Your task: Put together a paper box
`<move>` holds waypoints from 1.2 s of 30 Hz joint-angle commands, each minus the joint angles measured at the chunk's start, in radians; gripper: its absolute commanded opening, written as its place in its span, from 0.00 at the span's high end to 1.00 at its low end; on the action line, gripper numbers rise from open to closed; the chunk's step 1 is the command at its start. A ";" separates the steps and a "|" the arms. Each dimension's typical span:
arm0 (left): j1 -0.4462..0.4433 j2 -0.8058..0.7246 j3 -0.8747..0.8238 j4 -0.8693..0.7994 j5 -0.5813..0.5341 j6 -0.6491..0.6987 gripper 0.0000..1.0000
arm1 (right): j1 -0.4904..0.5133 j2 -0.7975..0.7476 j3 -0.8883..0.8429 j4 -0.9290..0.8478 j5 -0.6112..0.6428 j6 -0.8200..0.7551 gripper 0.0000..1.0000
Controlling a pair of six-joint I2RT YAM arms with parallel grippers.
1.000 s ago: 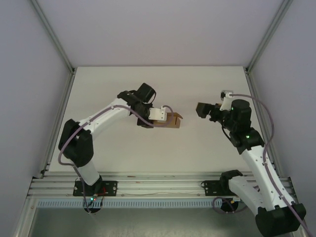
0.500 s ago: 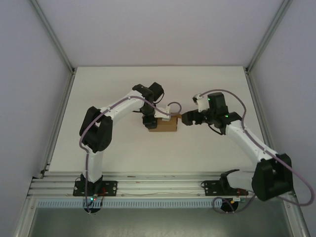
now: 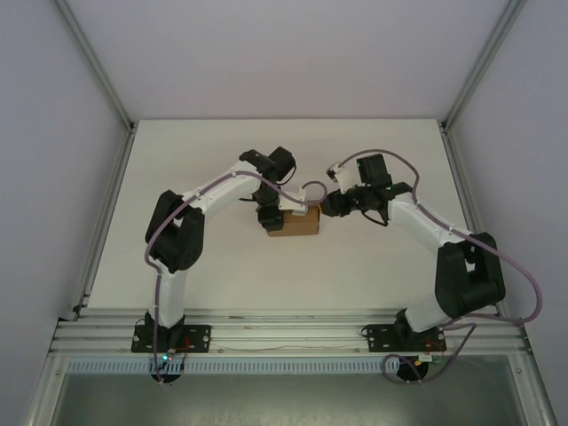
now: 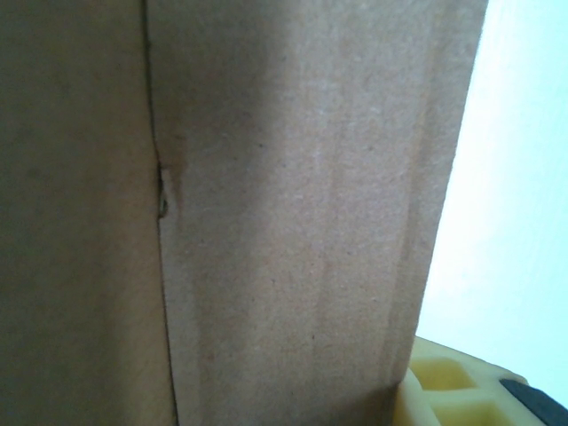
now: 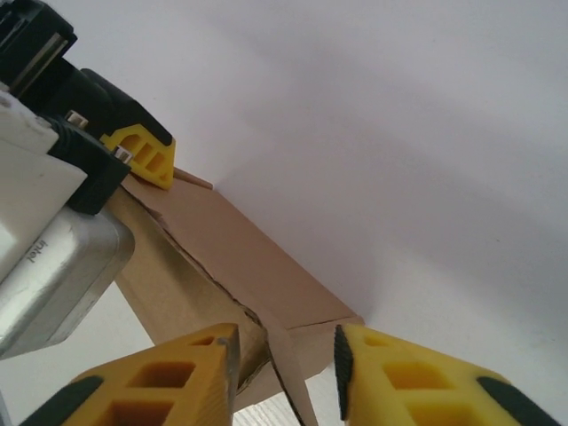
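The left pincer (image 3: 288,213) is pinching the paper box (image 3: 300,224). In its own wrist view the brown cardboard sits right up against the camera. One yellow finger (image 4: 444,390) presses on the edge of the box at the bottom right. The other finger is hidden behind the cardboard. In the right wrist view, a yellow finger of this pincer lies on the far top edge of the box.

The right pincer (image 5: 286,351) is spread a little. Its two yellow fingers (image 5: 169,382) stand apart, and a thin cardboard flap (image 5: 291,377) pokes out between them. The finger on the left of that view is just beside the corner of the box. There is a gap between the flap and the other finger, so this pincer is not squeezing anything.

The box is a small brown box, folded up, with its long side going left to right. It is between the two pincers. From above, the left pincer is at its left end and partly over it, and the right pincer is at its right end, where the flap is. I cannot tell if the box rests on the tabletop (image 3: 222,266) or hangs just over it.

The box is near the middle of the white tabletop. Both arms reach in from the near edge and bend toward each other. Pale walls and metal rails stand around the tabletop.
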 commanded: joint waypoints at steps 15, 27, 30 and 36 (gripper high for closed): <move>-0.009 0.071 0.041 -0.020 -0.009 -0.101 0.55 | 0.139 -0.084 -0.029 0.185 0.307 0.671 1.00; -0.012 0.074 0.059 -0.010 -0.020 -0.132 0.55 | 0.142 -0.073 0.006 0.096 0.343 0.881 1.00; -0.013 0.074 0.064 -0.005 -0.012 -0.140 0.47 | 0.141 -0.084 -0.059 0.177 0.352 0.877 1.00; -0.012 0.083 0.070 -0.004 -0.005 -0.147 0.48 | 0.144 -0.117 -0.250 0.403 0.404 0.681 1.00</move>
